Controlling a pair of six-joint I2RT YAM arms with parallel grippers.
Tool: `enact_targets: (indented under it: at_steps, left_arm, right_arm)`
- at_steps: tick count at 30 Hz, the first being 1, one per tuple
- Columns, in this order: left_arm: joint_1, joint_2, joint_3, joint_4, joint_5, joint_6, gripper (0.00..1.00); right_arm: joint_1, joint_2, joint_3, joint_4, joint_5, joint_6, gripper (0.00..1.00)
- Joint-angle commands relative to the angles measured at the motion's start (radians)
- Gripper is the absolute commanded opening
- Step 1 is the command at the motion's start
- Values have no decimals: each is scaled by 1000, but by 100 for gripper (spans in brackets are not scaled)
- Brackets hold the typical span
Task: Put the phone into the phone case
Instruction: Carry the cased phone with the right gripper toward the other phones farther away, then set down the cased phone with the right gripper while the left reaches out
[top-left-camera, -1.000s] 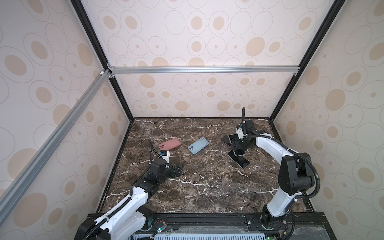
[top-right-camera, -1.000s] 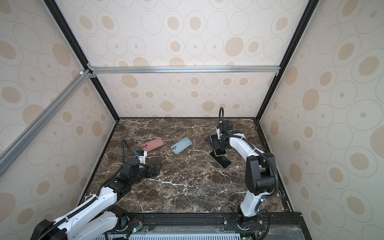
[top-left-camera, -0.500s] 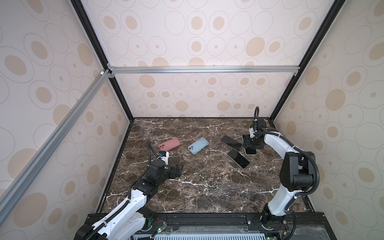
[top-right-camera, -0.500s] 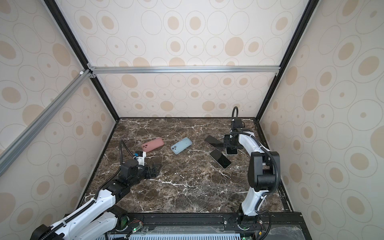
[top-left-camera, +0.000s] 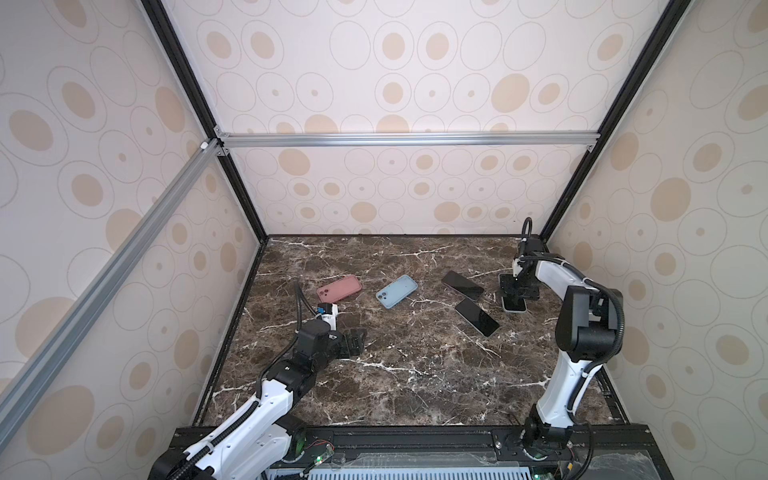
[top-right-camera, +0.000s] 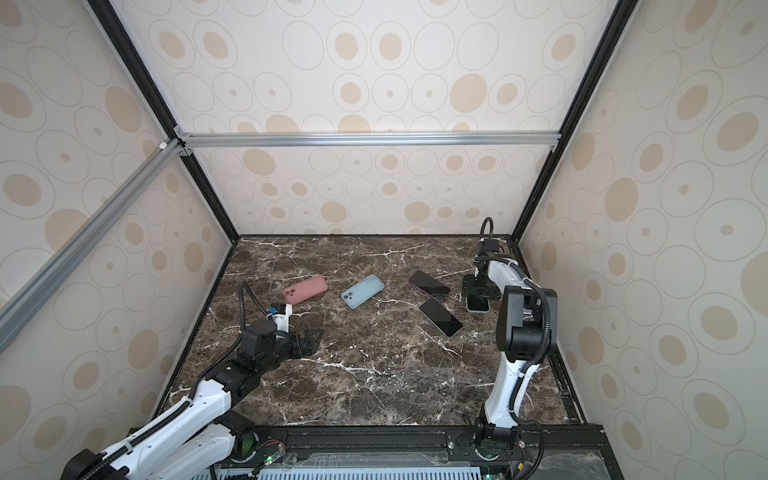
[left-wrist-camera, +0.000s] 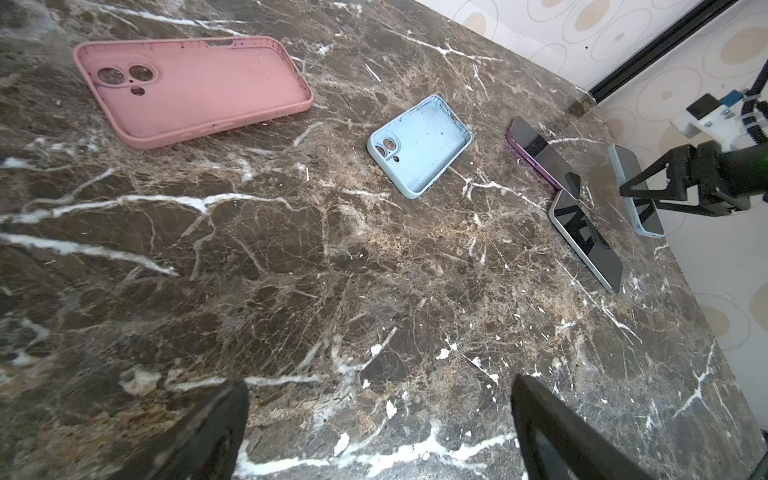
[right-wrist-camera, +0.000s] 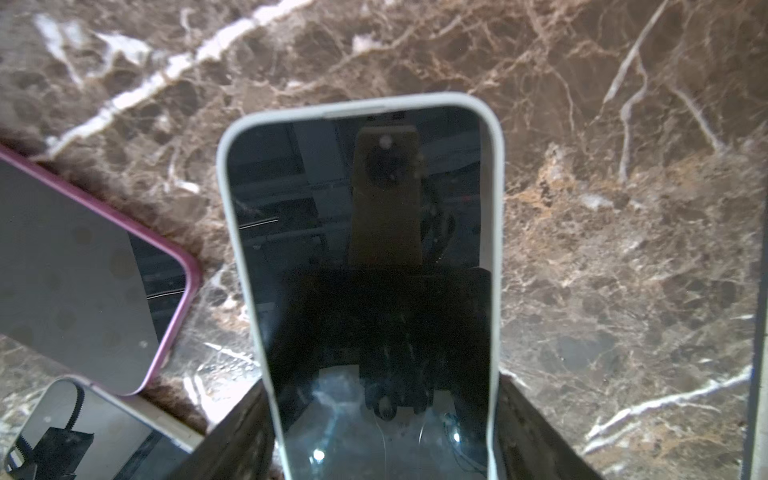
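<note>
Light-blue phone is at the tabletop's right side, right hand clamped across its long edges. I'd carry it level to the blue case, match camera corner to cutout, seat one end first. Left hand's wide apart, empty.

Empty pink case and blue case on marble tabletop
</note>
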Motion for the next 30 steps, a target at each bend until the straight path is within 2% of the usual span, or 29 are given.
enact_targets:
  at_steps: [1, 14, 24, 30]
  left_arm:
    - [8, 0, 3, 12, -14, 7, 99]
    - [10, 7, 8, 12, -12, 8, 99]
    - [11, -3, 6, 11, -15, 7, 99]
    - [13, 7, 9, 12, -12, 11, 100]
  right_arm:
    - [-15, 26, 31, -20, -18, -4, 11]
    - [-27, 96, 30, -25, -4, -6, 22]
    - [-29, 112, 27, -25, -18, -9, 42]
    - [-29, 99, 15, -20, -2, -16, 62]
